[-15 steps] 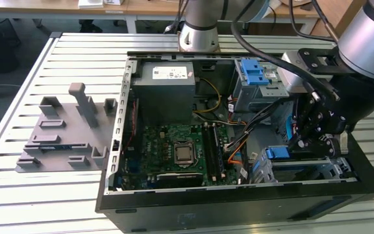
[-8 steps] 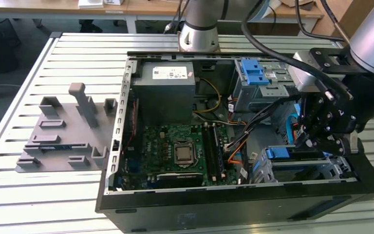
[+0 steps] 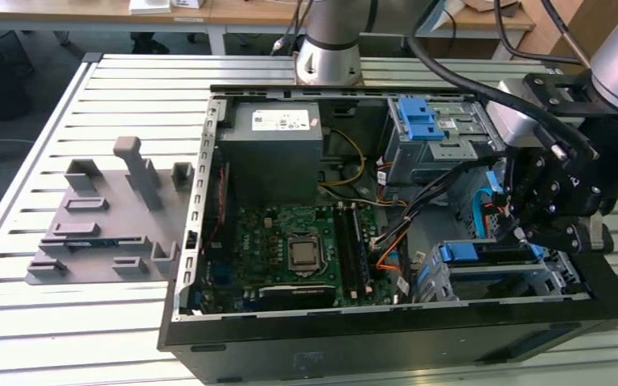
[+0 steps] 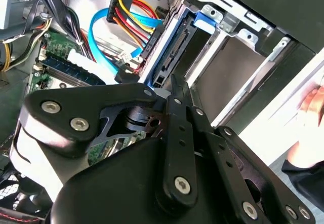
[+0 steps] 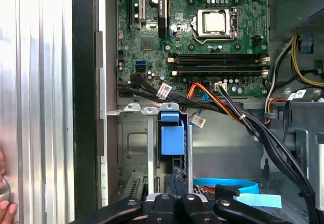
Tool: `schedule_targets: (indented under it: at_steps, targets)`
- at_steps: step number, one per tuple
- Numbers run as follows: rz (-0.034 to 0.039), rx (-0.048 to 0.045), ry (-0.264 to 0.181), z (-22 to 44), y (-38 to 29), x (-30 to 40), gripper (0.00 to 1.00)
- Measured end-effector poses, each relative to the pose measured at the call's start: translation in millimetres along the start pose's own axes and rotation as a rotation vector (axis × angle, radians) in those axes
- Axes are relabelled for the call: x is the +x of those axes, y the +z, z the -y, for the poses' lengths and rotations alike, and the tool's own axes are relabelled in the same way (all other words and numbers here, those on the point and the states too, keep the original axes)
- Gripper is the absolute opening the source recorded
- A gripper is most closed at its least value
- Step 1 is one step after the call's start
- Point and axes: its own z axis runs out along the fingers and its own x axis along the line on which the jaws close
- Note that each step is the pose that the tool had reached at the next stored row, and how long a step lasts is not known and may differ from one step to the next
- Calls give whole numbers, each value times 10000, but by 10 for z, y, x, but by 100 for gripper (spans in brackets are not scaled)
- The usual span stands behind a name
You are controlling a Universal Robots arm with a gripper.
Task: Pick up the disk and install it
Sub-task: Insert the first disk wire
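The disk [image 3: 472, 252] sits on edge in the lower drive cage of the open computer case, at the exterior view's right. Its blue rail end [image 5: 171, 133] shows between the cage's metal walls. Its dark connector edge [image 4: 169, 54] lies beside the blue rail. My gripper [image 3: 521, 233] hangs just above that cage, close to the disk's end. The thin black fingers [image 5: 177, 181] are pressed together, and I see nothing between the fingertips [image 4: 175, 84].
Orange, blue and black cables [image 3: 395, 241] cross between the motherboard [image 3: 298, 249] and the drive cage. A grey power-supply box [image 3: 277, 141] and an upper cage with blue tabs [image 3: 427, 121] sit at the back. A grey stand [image 3: 105, 217] is on the table. A person's hand [image 4: 311, 102] rests beside the case.
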Motion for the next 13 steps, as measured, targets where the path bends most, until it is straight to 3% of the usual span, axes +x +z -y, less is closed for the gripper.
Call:
schedule_targets:
  at_steps: [4, 9, 13]
  targets:
    - [3, 35, 0, 11, -26, -19, 11]
    - [2, 44, 0, 110, -28, -67, 11]
    - [2, 59, 0, 133, -28, -120, 11]
